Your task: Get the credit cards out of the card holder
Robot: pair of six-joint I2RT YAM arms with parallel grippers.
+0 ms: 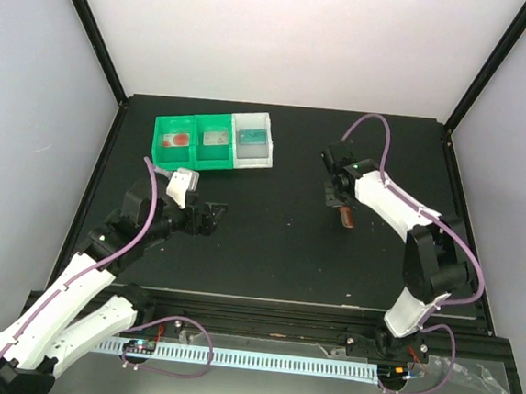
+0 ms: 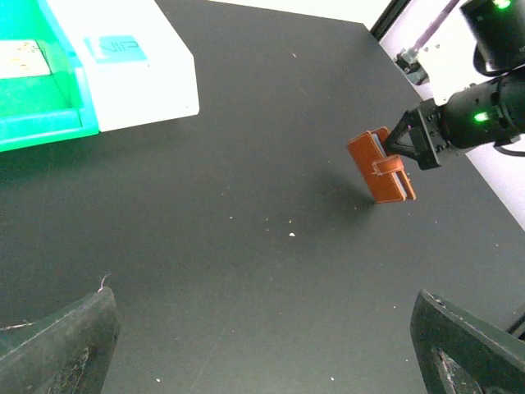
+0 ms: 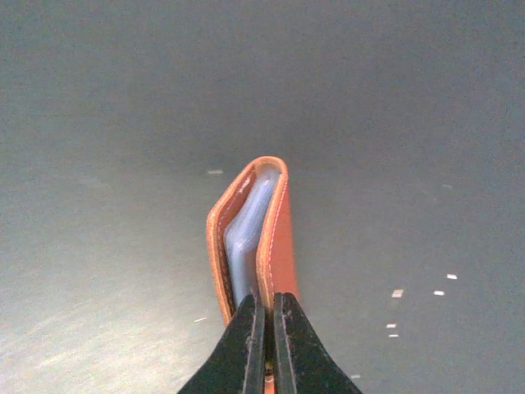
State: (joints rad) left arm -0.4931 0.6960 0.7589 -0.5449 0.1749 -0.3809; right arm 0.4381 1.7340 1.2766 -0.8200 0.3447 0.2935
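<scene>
Black fingers (image 3: 246, 346), stitched brown card holder (image 3: 277, 246)

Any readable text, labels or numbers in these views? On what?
"VIP": on the teal card in the white bin, left wrist view; faint.
Print on the pale card in the green bin: too blurred to read.
No text seen on the brown card holder.

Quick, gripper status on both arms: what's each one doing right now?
Left gripper: open, holding nothing.
Right gripper: closed on the brown card holder, pinching its edge.
</scene>
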